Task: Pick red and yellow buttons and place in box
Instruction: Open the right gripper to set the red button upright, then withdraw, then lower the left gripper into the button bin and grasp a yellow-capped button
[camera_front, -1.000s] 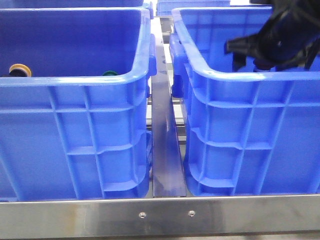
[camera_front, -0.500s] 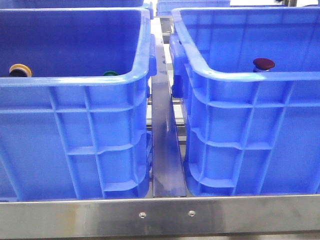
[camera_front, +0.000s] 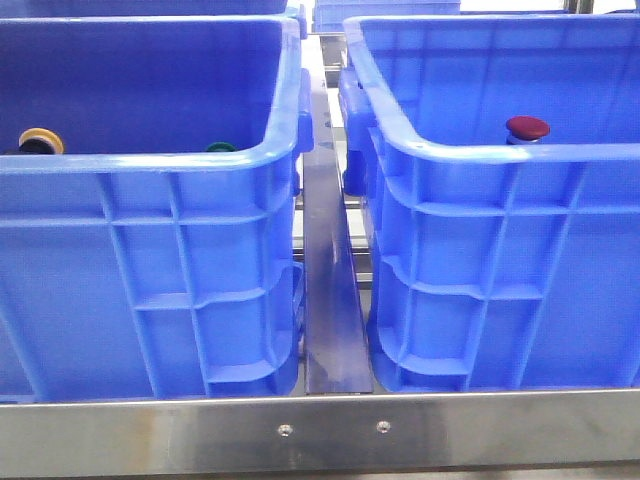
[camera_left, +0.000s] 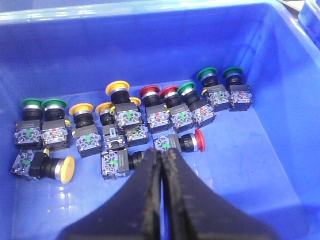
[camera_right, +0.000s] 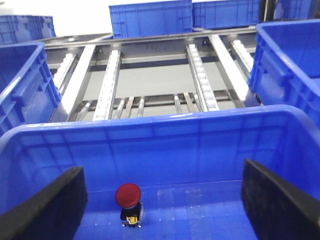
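A red button (camera_front: 527, 127) stands upright on the floor of the right blue box (camera_front: 470, 152); in the right wrist view it (camera_right: 128, 196) stands between my fingers and below them. My right gripper (camera_right: 162, 212) is open and empty above it. The left blue bin (camera_left: 280, 150) holds several buttons: yellow ones (camera_left: 118, 88), red ones (camera_left: 149, 92) and green ones (camera_left: 30, 103). One yellow button (camera_left: 64, 168) and one red button (camera_left: 199, 140) lie on their sides. My left gripper (camera_left: 162, 154) is shut and empty above them. Neither gripper shows in the front view.
In the front view a yellow cap (camera_front: 40, 140) and a green cap (camera_front: 221, 147) peek over the left bin's near rim (camera_front: 150, 162). A metal rail (camera_front: 335, 300) runs between the bins. More blue bins (camera_right: 150, 17) and roller tracks (camera_right: 200, 75) lie beyond.
My right gripper, over the right box a second ago, has risen out of the front view. The red button it hid now stands in the box.
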